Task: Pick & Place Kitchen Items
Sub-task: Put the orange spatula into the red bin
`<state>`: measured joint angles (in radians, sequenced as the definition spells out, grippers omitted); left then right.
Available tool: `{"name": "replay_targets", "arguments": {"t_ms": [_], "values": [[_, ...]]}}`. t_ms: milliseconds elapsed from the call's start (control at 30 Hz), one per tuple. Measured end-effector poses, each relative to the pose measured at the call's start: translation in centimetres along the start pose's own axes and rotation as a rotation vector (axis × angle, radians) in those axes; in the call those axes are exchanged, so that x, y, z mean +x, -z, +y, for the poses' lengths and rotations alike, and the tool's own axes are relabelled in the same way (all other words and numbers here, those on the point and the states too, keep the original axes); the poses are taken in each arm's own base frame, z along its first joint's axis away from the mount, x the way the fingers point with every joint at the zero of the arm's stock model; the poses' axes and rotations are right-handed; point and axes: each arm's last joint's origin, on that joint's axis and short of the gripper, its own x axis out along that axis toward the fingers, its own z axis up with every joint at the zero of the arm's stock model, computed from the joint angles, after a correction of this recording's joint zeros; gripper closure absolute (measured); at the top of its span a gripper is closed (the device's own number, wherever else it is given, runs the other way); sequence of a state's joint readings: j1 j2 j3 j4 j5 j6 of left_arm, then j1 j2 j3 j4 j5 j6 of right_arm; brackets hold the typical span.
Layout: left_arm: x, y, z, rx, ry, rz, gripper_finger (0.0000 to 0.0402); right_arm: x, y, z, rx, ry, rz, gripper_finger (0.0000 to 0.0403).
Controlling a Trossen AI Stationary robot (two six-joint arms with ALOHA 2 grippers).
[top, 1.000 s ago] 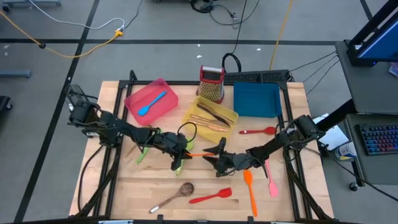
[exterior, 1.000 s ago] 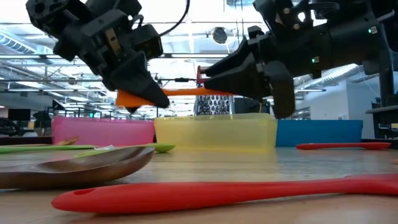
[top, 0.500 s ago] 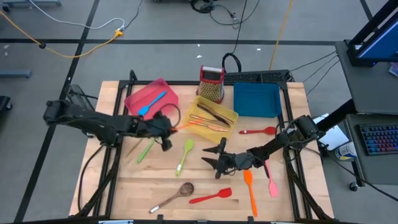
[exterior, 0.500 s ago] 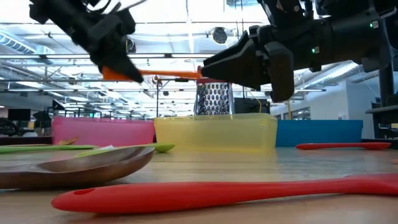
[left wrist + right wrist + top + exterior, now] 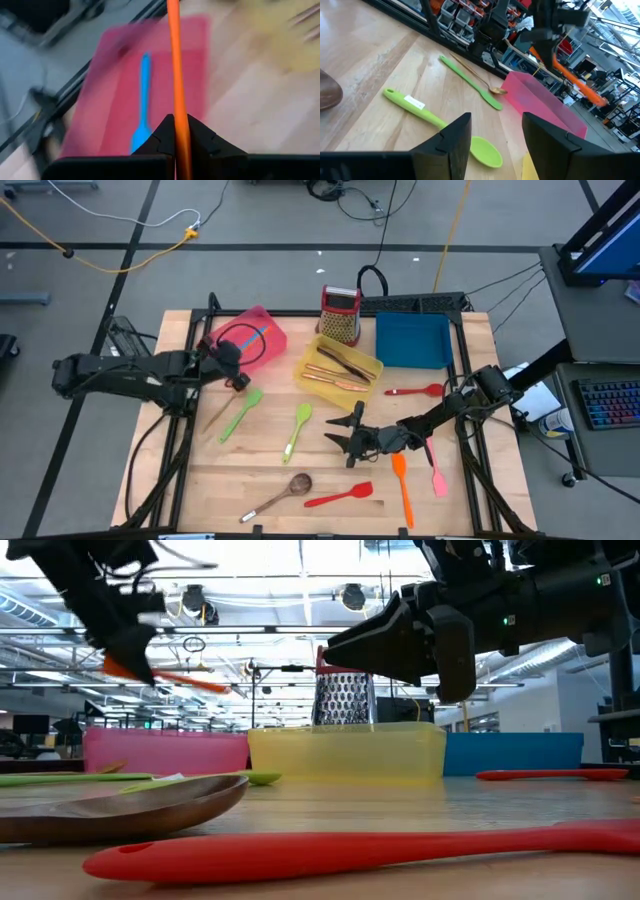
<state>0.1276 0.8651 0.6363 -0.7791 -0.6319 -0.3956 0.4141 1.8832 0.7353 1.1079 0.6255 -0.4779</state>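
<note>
Left hand [image 5: 176, 131] is clamped on the orange spatula [image 5: 175, 65], holding it just above the pink tray [image 5: 192, 60], presumably for dropping in; right hand [image 5: 496, 131] waits apart.

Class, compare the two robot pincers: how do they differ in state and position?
The left pincer is shut on the orange utensil, held above the pink tray; the right pincer is open and empty. The left sits at the table's far left, the right near the middle. Both are dark, two-fingered.
</note>
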Motion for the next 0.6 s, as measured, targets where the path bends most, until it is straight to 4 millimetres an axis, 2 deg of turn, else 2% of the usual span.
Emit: {"name": "replay_targets", "arguments": {"t_ms": [233,433,600], "values": [[2.6,1.2,1.7,-0.045,-0.101,0.139,0.0376,0.0,0.0,0.0,0.004,0.0,-0.002,0.0234],[5.6,2.1,2.3,-0.06,-0.045,0.258,0.038,0.0,0.0,0.0,0.0,0.0,-0.002,0.0232],[7.9,2.2,2.8,-0.062,-0.073,0.291,0.0373,0.0,0.0,0.0,-0.003,0.0,-0.002,0.0232]]}}
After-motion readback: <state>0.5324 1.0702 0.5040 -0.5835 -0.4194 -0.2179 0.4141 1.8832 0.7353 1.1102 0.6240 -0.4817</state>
